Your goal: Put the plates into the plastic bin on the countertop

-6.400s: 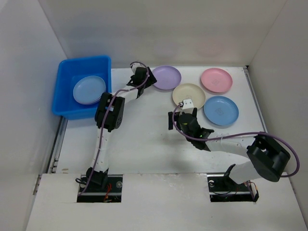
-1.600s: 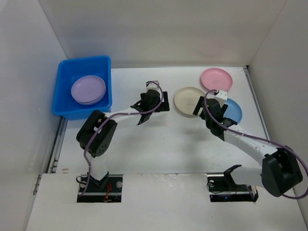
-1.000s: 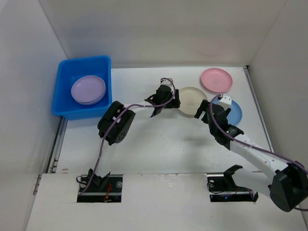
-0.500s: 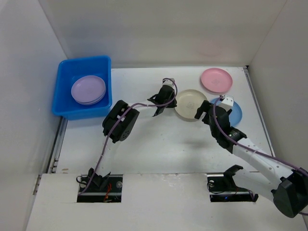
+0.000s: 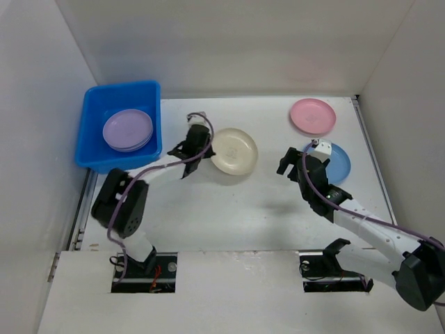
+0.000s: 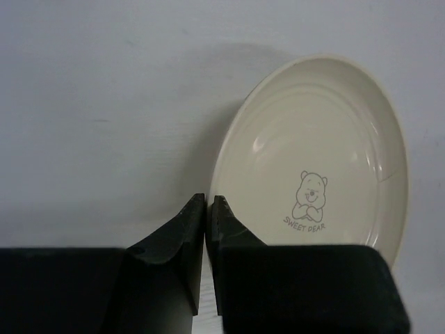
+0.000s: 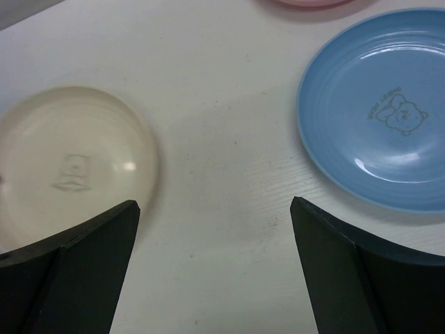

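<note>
My left gripper point(image 5: 206, 146) is shut on the left rim of a cream plate point(image 5: 234, 151), out on the white countertop point(image 5: 229, 209) right of the blue plastic bin point(image 5: 122, 86). In the left wrist view the jaws pinch the cream plate point(image 6: 313, 167) at its near rim, under the left gripper point(image 6: 207, 205). A purple plate point(image 5: 128, 129) lies on top of a stack in the bin. My right gripper point(image 5: 295, 158) is open, with bare counter between the fingers of the right gripper point(image 7: 215, 203). It hovers just left of a blue plate point(image 7: 375, 111). A pink plate point(image 5: 313, 115) lies at the back right.
White walls close in the counter on the left, back and right. The bin stands against the left wall. From the right wrist camera the cream plate point(image 7: 69, 167) shows at the far left.
My left gripper has shut on the cream plate's rim and carried it left, toward the bin. The right gripper has stayed open beside the blue plate.
</note>
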Motion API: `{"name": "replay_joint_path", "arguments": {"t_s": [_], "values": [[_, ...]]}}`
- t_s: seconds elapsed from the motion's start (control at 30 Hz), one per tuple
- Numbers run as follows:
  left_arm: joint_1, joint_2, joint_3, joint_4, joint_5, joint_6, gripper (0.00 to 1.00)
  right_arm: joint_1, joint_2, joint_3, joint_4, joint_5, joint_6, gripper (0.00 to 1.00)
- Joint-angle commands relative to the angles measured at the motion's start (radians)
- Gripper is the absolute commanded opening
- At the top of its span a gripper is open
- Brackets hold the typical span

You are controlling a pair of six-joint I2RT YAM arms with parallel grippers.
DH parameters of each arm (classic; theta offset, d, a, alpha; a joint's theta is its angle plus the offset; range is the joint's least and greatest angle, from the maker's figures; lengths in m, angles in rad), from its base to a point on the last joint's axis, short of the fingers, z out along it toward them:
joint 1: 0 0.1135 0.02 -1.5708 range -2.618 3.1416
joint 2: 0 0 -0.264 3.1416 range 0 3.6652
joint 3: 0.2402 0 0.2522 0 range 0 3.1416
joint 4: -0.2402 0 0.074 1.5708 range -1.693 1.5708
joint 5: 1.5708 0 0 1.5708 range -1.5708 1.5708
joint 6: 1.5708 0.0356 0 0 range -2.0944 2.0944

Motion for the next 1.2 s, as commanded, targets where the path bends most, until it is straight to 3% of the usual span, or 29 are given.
{"name": "replay_joint_path", "arguments": {"t_s": [0.0,0.23,0.43,0.57,0.83,1.17], "values": [[0.085,-0.239,-0.015,-0.045,-0.072,0.023,0.01,0.020,0.031,0.006,0.070,0.006,-0.003,0.96],[0.362,-0.540,0.031,-0.222,-0.110,-0.008,0.03,0.030,0.084,0.031,0.095,-0.014,-0.027,0.96],[0.658,-0.610,-0.024,-0.244,-0.192,-0.130,0.03,0.033,0.109,0.044,0.110,-0.047,-0.046,0.96],[0.778,-0.571,-0.053,-0.202,-0.193,-0.209,0.03,0.033,0.117,0.050,0.110,-0.065,-0.070,0.96],[0.837,-0.378,-0.015,-0.109,-0.181,-0.250,0.03,0.033,0.112,0.047,0.112,-0.108,-0.069,0.96],[0.834,-0.077,0.147,-0.043,-0.189,-0.235,0.03,0.049,0.143,0.072,0.113,-0.117,-0.082,0.97]]}}
